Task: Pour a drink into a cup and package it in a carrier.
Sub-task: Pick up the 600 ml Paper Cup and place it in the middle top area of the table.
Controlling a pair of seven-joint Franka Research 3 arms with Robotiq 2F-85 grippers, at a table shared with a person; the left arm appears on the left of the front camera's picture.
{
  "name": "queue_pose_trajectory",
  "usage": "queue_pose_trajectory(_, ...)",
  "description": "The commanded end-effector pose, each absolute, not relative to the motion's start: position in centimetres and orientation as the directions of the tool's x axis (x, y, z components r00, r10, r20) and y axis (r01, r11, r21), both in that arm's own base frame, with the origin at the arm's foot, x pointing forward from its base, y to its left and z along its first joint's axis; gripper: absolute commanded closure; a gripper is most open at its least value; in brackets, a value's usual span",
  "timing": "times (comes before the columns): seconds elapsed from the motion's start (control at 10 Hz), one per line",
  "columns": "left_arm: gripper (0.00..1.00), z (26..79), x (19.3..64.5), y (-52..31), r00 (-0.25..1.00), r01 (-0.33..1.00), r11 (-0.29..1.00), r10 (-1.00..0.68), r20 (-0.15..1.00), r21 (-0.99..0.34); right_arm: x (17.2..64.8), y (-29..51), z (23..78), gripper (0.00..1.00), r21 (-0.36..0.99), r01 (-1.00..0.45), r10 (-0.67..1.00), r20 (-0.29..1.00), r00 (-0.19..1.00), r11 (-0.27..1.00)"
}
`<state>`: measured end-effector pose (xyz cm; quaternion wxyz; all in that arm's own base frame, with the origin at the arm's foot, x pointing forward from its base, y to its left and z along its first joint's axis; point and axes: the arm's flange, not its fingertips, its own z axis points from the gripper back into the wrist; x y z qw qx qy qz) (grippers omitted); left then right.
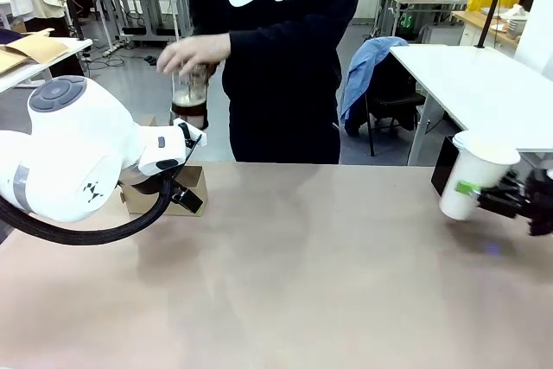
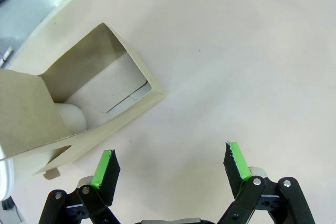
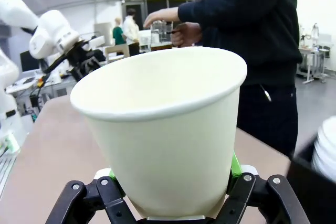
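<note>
My right gripper (image 3: 170, 179) is shut on the cup (image 3: 163, 129), a plain white paper cup with no lid and an empty mouth. In the front view the cup (image 1: 473, 179) hangs tilted just above the table's right edge in the right gripper (image 1: 473, 189). My left gripper (image 2: 170, 163) stands open over bare table, with nothing between its green pads. The brown cardboard carrier (image 2: 100, 95) lies just beyond its left finger; in the front view the carrier (image 1: 192, 186) is partly hidden by my left arm (image 1: 69, 157). The person holds a glass pitcher with the dark drink (image 1: 190, 114) above the far left edge.
A black box (image 1: 444, 166) stands behind the cup at the right edge, and a stack of white cups (image 3: 328, 153) sits in it. The person (image 1: 276, 58) stands at the far side. The table's middle (image 1: 328, 265) is bare.
</note>
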<state>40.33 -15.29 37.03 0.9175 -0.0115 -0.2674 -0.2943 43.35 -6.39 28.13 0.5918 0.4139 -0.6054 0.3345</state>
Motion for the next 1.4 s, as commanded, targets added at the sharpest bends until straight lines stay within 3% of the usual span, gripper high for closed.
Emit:
queue_pose_trajectory(0.0, 0.00, 37.0, 40.3, -15.2, 0.684, 0.546, 0.827, -0.533, 0.498, 0.135, 45.8, 0.5, 31.6, 0.19, 0.080, -0.875, -0.060, 0.996, 0.058, 0.478)
queue_pose_trajectory(0.4, 0.00, 37.0, 40.3, -15.2, 0.684, 0.546, 0.827, -0.533, 0.498, 0.135, 52.5, 9.5, 31.9, 0.19, 0.126, -0.864, -0.037, 0.992, 0.124, 0.487)
queue_pose_trajectory(0.8, 0.00, 37.0, 40.3, -15.2, 0.684, 0.546, 0.827, -0.533, 0.498, 0.135, 58.7, 13.5, 29.9, 0.19, 0.150, -0.868, -0.042, 0.988, 0.148, 0.473)
queue_pose_trajectory(1.1, 0.00, 37.0, 40.3, -15.2, 0.684, 0.546, 0.827, -0.533, 0.498, 0.135, 60.0, 14.3, 29.0, 0.19, 0.142, -0.870, -0.029, 0.989, 0.146, 0.473)
queue_pose_trajectory(1.2, 0.00, 37.0, 40.3, -15.2, 0.684, 0.546, 0.827, -0.533, 0.498, 0.135, 60.2, 13.7, 28.8, 0.19, 0.143, -0.918, 0.012, 0.987, 0.158, 0.371)
queue_pose_trajectory(1.3, 0.00, 37.0, 40.3, -15.2, 0.684, 0.546, 0.827, -0.533, 0.498, 0.135, 59.5, 13.6, 28.7, 0.19, 0.126, -0.885, -0.030, 0.992, 0.126, 0.449)
